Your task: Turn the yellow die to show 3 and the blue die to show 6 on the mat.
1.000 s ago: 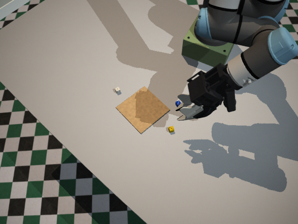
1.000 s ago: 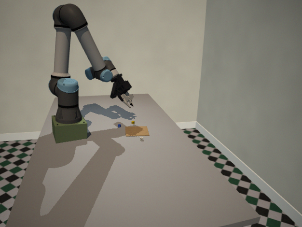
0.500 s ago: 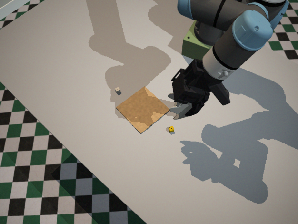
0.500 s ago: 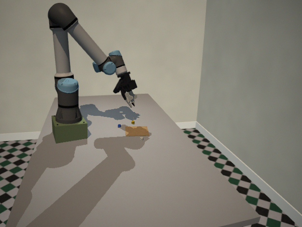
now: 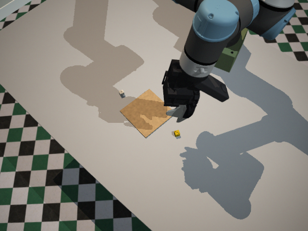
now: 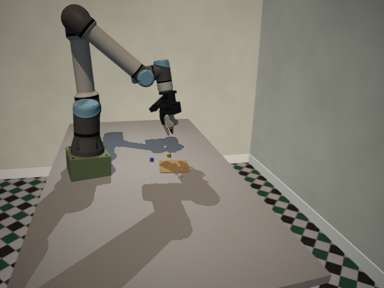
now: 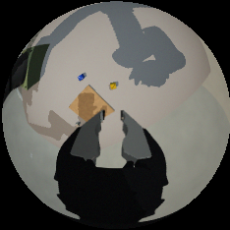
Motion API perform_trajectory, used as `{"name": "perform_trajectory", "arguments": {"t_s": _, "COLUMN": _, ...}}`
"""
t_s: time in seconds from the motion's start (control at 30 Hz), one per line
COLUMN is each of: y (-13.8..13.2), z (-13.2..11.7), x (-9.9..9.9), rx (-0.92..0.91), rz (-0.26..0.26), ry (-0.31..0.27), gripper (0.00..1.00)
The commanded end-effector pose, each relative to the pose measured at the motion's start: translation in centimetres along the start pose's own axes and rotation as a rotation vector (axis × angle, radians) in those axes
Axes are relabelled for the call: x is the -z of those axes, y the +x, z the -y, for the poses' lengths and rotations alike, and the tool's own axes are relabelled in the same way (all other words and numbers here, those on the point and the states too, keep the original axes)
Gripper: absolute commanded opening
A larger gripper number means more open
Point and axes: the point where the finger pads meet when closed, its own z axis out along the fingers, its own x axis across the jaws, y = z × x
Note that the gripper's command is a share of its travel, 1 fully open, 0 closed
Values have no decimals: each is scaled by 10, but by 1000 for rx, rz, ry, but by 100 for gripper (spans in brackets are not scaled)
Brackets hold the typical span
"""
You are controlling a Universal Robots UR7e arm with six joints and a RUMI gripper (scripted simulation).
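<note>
Hovering above the tabletop (image 5: pixel 104 149) (image 6: pixel 216 247) (image 7: pixel 64 64), the black two-jaw gripper (image 5: pixel 173 116) (image 6: pixel 170 133) (image 7: pixel 112 110) holds nothing, its fingertips a little apart. The small yellow cube-shaped die (image 5: pixel 176 133) (image 6: pixel 168 155) (image 7: pixel 113 86) and small blue cube-shaped die (image 6: pixel 151 159) (image 7: pixel 82 77) lie off the square tan mat (image 5: pixel 146 111) (image 6: pixel 174 166) (image 7: pixel 87 104), near it; the small white cube-shaped die (image 5: pixel 121 93) (image 6: pixel 180 175) also sits outside.
</note>
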Motion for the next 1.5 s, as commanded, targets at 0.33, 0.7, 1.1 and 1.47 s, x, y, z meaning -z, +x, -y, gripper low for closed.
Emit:
{"name": "perform_trajectory", "arguments": {"t_s": 0.33, "y": 1, "z": -7, "x": 2, "rx": 12, "rz": 8, "ry": 186, "gripper": 18}}
{"name": "perform_trajectory", "arguments": {"t_s": 0.7, "y": 1, "z": -7, "x": 2, "rx": 11, "rz": 8, "ry": 186, "gripper": 100}}
{"name": "perform_trajectory", "arguments": {"t_s": 1.1, "y": 2, "z": -5, "x": -2, "rx": -78, "rz": 17, "ry": 186, "gripper": 100}}
{"name": "perform_trajectory", "arguments": {"t_s": 1.47, "y": 2, "z": -2, "x": -9, "rx": -296, "rz": 39, "ry": 183, "gripper": 100}}
